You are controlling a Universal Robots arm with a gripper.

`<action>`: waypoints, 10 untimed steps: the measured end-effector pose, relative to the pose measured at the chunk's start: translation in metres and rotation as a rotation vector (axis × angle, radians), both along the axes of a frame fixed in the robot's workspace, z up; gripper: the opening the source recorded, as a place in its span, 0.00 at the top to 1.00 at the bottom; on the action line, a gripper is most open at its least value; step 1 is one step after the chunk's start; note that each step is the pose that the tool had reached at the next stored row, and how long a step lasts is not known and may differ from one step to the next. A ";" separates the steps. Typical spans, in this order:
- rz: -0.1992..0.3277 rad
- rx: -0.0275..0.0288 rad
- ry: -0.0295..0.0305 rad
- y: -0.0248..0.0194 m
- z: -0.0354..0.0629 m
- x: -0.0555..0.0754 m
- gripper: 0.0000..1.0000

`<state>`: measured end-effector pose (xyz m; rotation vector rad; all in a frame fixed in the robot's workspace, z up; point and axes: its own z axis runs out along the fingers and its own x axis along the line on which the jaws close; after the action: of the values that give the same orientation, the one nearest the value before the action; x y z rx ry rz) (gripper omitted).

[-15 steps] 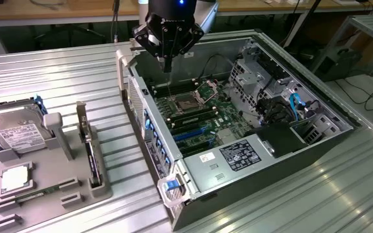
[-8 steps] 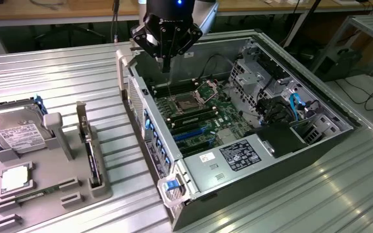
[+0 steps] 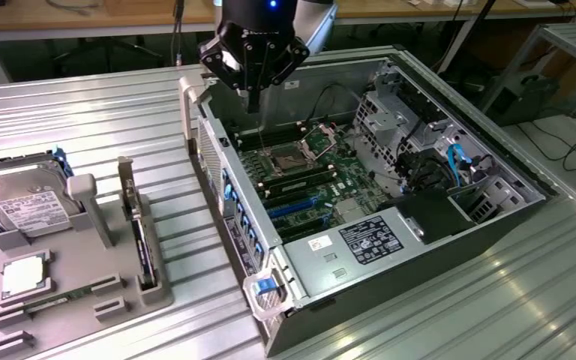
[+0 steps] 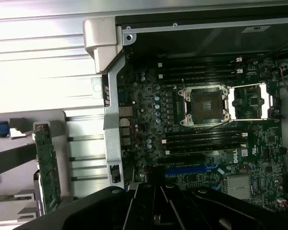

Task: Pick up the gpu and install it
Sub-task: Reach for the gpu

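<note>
Your graphics card (image 3: 144, 251) sits in the grey holder (image 3: 73, 262) at the exterior view's left, standing on its long edge in a narrow slot. Its long axis runs from the far side toward the camera, roughly alongside the side wall of the open computer case (image 3: 213, 142). The pale metal bracket (image 3: 125, 184) rises at the far end, and the dark board trails toward the near end. From the wrist you catch the card (image 4: 47, 167) edge-on beside the case wall. A hard drive (image 3: 23, 206) rests in the same holder, further to the exterior view's left. Your gripper (image 3: 253, 101) hangs well apart from the card, above the far corner of the case. Its fingers are pressed together and empty, pointing down at the motherboard (image 3: 303, 176).
</note>
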<state>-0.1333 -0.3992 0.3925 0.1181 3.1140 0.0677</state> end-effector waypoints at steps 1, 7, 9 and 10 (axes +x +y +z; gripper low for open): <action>0.000 0.0000 0.0001 0.0000 0.0000 0.000 0.89; 0.000 -0.0001 0.0010 -0.0002 -0.0002 -0.003 0.89; 0.000 0.0000 0.0011 -0.0002 -0.0003 -0.004 0.89; 0.000 -0.0001 0.0014 -0.0002 -0.0002 -0.004 0.89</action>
<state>-0.1376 -0.3995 0.3923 0.1182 3.1154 0.0675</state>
